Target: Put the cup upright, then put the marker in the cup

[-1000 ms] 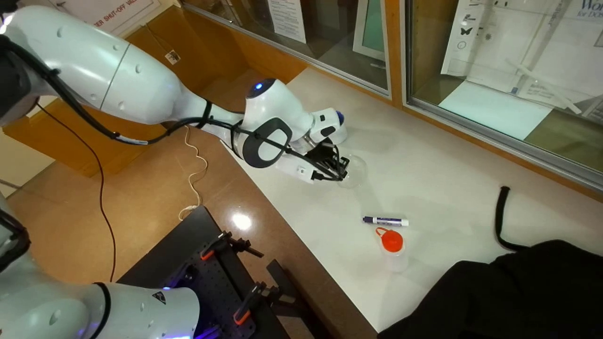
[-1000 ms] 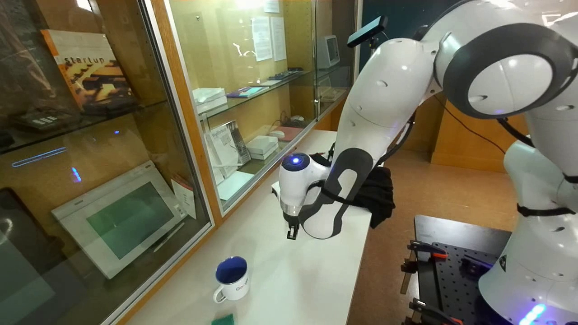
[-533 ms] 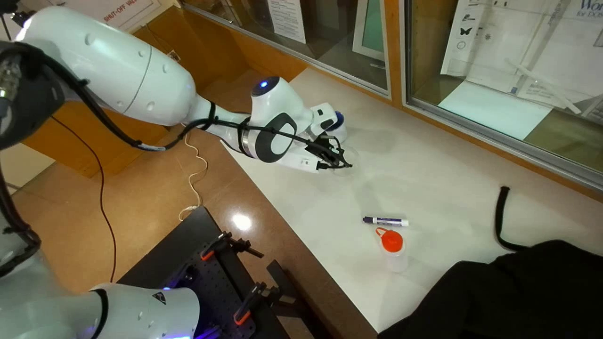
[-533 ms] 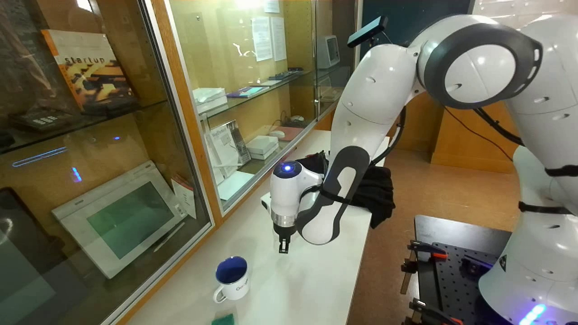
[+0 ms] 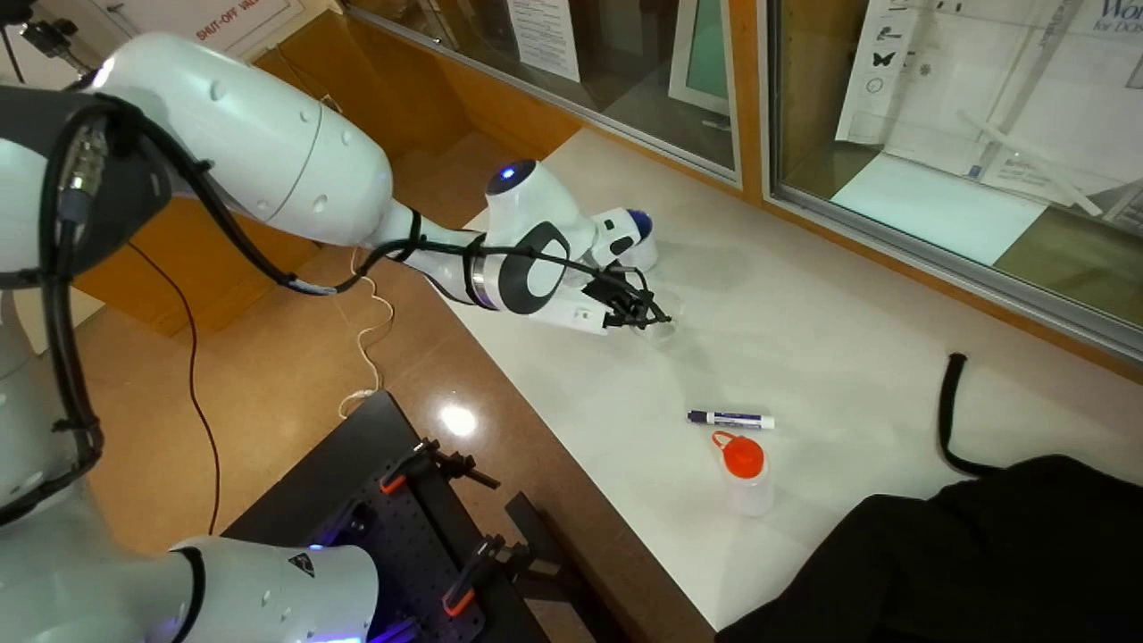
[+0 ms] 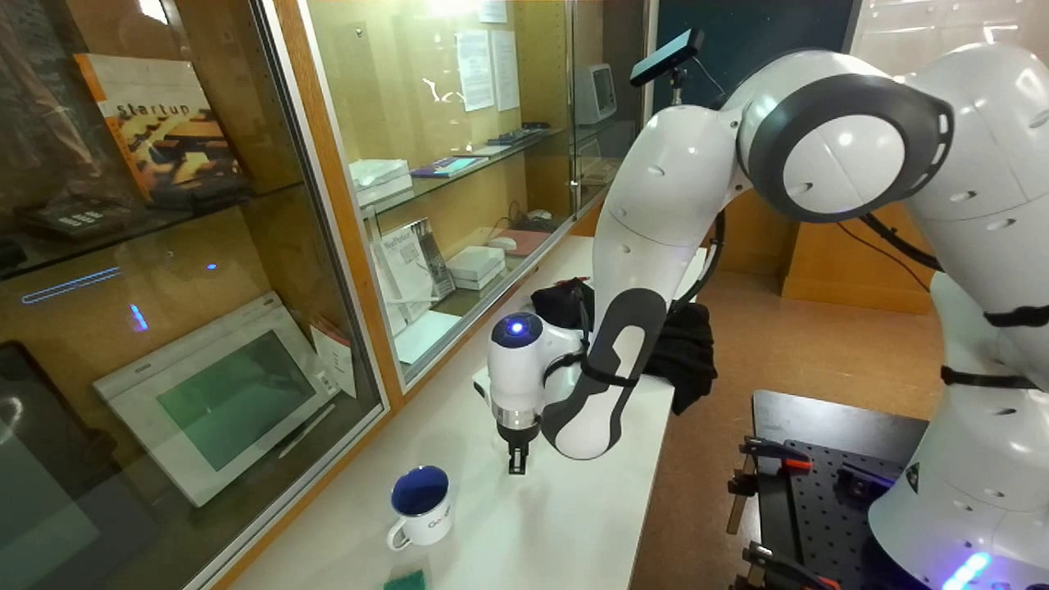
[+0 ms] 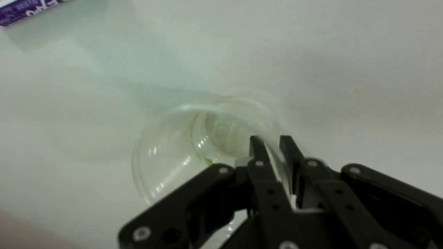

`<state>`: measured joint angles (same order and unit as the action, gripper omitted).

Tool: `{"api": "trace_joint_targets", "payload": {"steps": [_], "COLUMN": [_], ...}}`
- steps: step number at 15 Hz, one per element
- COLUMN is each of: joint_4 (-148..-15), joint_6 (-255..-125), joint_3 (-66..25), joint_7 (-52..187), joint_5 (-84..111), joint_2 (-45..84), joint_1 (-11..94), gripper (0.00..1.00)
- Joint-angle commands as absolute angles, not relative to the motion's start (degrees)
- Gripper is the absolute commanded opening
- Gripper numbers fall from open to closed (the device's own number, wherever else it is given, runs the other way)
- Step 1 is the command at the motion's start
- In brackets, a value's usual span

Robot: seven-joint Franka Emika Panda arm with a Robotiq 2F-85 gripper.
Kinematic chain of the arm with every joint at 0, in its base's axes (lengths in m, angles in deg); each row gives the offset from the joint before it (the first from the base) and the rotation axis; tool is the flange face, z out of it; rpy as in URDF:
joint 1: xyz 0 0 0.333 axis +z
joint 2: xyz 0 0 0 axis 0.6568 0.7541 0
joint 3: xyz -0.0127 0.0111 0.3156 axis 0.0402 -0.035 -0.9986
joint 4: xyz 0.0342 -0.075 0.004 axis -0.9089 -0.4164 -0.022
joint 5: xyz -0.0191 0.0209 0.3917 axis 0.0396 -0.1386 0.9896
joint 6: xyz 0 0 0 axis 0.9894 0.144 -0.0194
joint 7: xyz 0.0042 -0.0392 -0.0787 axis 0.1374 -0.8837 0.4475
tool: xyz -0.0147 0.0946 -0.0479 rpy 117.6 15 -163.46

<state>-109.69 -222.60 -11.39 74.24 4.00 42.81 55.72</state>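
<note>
A clear see-through cup [image 7: 173, 155] is at my gripper [image 7: 271, 139], its mouth facing the wrist camera. Its wall passes between the two fingers, which are close together with a narrow gap. I cannot tell whether its base rests on the counter. The cup shows faintly in an exterior view [image 5: 663, 331] beside the gripper [image 5: 665, 320]; the gripper also shows in an exterior view [image 6: 517, 469]. The marker [image 5: 730, 420], with a dark cap and white end, lies on the counter; part shows in the wrist view [image 7: 24, 12]. A white mug with blue inside [image 6: 428, 523] stands upright near the gripper.
A translucent bottle with a red-orange lid [image 5: 743, 457] stands close to the marker. A black cloth [image 5: 964, 554] covers one end of the counter. A green sponge [image 6: 406, 580] lies near the mug. A glass cabinet's wooden frame [image 5: 752, 143] runs along the back; the counter edge [image 5: 554, 429] is opposite.
The gripper has moved along the counter toward the mug and lower. The clear cup has shifted slightly the same way with it. The marker, mug and bottle have not moved.
</note>
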Motion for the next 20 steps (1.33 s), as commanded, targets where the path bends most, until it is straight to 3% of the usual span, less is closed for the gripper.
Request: {"api": "trace_joint_targets", "payload": {"steps": [1,8,14,20], "joint_4": [-109.2,-114.9,-121.5,-126.0], "joint_6": [-220.6,-212.9,-206.7,-211.7], "joint_3": [-8.8,-2.7,-7.9,-9.4], "joint_7": [69.9,62.5,56.8,51.4], "joint_5": [1.8,-0.1,3.5,8.8], "joint_2": [41.8,30.5,17.5,17.3], "joint_1": [58.7,63.1,53.9,43.5], "gripper": [0.51,1.0,1.0,1.0]}}
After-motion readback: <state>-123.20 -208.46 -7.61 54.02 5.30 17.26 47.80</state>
